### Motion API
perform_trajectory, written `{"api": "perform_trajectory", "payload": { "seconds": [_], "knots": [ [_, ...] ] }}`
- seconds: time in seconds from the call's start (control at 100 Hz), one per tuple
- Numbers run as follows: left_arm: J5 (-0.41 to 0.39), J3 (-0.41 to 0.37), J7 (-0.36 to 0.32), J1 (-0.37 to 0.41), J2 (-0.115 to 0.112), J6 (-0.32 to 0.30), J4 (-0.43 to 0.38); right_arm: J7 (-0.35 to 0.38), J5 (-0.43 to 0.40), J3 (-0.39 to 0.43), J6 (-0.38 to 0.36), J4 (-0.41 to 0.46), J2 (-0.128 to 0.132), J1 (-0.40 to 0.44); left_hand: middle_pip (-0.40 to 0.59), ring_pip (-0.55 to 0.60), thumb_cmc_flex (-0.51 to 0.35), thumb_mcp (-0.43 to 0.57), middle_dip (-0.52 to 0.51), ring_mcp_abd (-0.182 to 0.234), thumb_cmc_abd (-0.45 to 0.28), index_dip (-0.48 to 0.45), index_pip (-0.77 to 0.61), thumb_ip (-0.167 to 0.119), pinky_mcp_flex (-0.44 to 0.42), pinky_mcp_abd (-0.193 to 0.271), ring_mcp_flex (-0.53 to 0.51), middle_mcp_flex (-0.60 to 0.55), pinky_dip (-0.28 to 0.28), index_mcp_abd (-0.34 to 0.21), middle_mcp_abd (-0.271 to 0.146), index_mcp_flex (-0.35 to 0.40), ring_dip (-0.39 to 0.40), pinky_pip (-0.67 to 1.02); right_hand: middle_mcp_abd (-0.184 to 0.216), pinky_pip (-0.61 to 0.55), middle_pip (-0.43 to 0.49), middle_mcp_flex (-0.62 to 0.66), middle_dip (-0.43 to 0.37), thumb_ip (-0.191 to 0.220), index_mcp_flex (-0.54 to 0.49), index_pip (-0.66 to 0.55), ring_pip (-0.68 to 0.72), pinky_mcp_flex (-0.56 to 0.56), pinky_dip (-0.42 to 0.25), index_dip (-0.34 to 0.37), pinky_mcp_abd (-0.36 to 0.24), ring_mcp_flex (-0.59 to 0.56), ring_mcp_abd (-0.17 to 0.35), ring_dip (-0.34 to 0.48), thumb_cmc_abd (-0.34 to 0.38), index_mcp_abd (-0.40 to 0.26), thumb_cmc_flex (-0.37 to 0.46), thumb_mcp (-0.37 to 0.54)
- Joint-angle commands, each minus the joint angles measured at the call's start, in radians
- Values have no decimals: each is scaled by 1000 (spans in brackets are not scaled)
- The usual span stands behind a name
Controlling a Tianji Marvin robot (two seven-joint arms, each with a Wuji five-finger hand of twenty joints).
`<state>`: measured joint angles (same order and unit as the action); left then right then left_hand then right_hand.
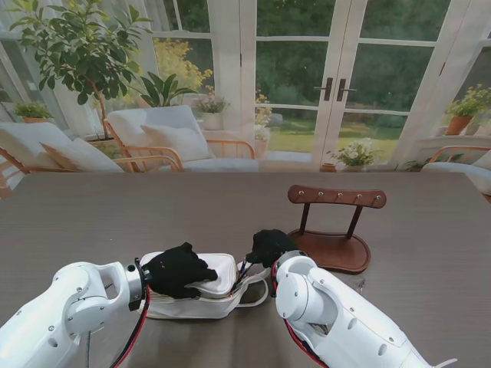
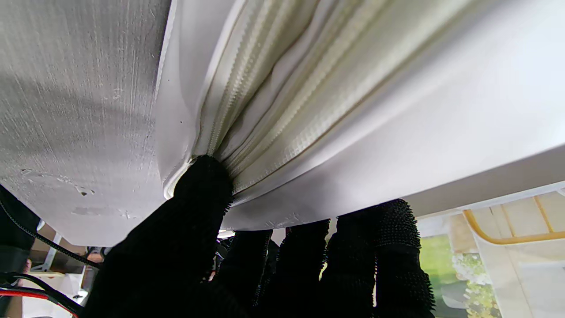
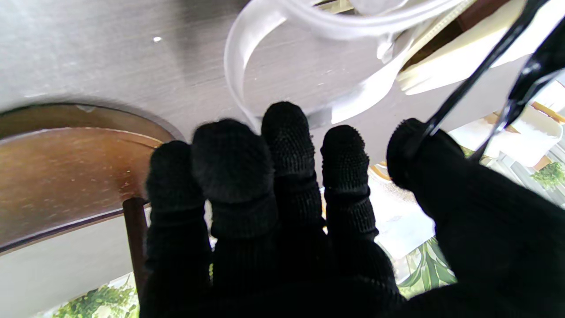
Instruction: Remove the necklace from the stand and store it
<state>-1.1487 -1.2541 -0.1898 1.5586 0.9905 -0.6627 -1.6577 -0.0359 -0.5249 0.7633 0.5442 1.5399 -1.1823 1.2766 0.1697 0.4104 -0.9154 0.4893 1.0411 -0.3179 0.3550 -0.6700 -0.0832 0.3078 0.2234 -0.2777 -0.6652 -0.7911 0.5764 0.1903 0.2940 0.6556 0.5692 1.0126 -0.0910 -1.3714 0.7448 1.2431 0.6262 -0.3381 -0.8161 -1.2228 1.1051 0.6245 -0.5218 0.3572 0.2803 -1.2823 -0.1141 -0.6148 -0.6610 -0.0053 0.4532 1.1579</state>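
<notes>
White leather-like material forms the pouch (image 1: 201, 287), which lies on the dark wood-grain counter (image 1: 92, 222) near the front edge, left of the wooden stand (image 1: 335, 226). The pouch's zipper (image 2: 265, 101) is seen in the left wrist view, running along the seam with its two sides lying apart.

The left hand (image 1: 178, 270), in a black glove, is laid over the top of the pouch. Its thumb is pressed at the end of the zipper and the remaining fingers (image 2: 393, 247) are wrapped over the pouch's far edge, so the pouch is gripped.

The right hand (image 1: 268, 246), also gloved in black, is placed just beside the right end of the pouch, between the pouch and the round base of the stand. In the right wrist view its fingers (image 3: 282, 132) are held close together and extended over the counter, next to a white strap loop (image 3: 247, 75) of the pouch. Whether anything is pinched in this hand cannot be told.

The stand is upright, with a row of pegs along its top bar; no chain is seen hanging on them. The necklace is the thin dark cord at the right hand.
</notes>
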Motion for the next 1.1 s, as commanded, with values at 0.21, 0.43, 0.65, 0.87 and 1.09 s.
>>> {"api": "perform_trajectory", "payload": {
  "seconds": [0.21, 0.43, 0.65, 0.87, 1.09],
  "knots": [
    [-20, 8, -59, 52, -21, -12, 56, 15, 1, -28, 36, -52, -10, -76, 209, 98, -152, 191, 70, 89, -6, -126, -981, -38, -18, 25, -36, -254, -1, -248, -209, 228, 25, -18, 21, -78, -4, 75, 17, 22, 27, -25, 44, 283, 17, 19, -12, -33, 51, -21, 93, -38, 50, 53],
    [-26, 7, -56, 54, -21, -15, 56, 32, 16, -43, 45, -82, -12, -102, 219, 105, -150, 203, 75, 95, -2, -142, -994, -36, -1, 26, -52, -268, 1, -249, -217, 236, 27, -11, 26, -78, -7, 74, 16, 24, 32, -25, 43, 283, 17, 18, -12, -32, 50, -20, 98, -43, 49, 46],
    [-42, 9, -38, 46, -23, -33, 65, 35, 25, -49, 49, -96, -15, -114, 362, 169, -135, 317, 155, 125, 30, -254, -1114, -8, 70, 53, -133, -327, -20, -263, -249, 280, 52, 24, 25, -78, -8, 74, 16, 26, 32, -26, 42, 283, 17, 17, -12, -32, 48, -19, 98, -42, 50, 44],
    [54, 21, -104, 28, -23, -30, 80, 30, 36, -44, 43, -85, -17, -103, 296, 142, -191, 428, 41, 48, 100, -152, -943, -69, 115, 40, -187, -370, -50, -188, -179, 356, 98, 42, 26, -78, -8, 74, 16, 27, 32, -26, 42, 283, 16, 17, -12, -32, 48, -19, 99, -43, 50, 43],
    [2, 28, -54, 13, -24, -59, 96, 23, 40, -48, 40, -80, -20, -102, 360, 146, -227, 473, -34, 50, 85, -171, -1109, -153, 174, 4, -254, -392, -168, -237, -212, 487, 139, 86, 25, -78, -8, 76, 17, 27, 32, -27, 44, 283, 16, 17, -12, -32, 48, -19, 99, -44, 49, 43]
  ]
}}
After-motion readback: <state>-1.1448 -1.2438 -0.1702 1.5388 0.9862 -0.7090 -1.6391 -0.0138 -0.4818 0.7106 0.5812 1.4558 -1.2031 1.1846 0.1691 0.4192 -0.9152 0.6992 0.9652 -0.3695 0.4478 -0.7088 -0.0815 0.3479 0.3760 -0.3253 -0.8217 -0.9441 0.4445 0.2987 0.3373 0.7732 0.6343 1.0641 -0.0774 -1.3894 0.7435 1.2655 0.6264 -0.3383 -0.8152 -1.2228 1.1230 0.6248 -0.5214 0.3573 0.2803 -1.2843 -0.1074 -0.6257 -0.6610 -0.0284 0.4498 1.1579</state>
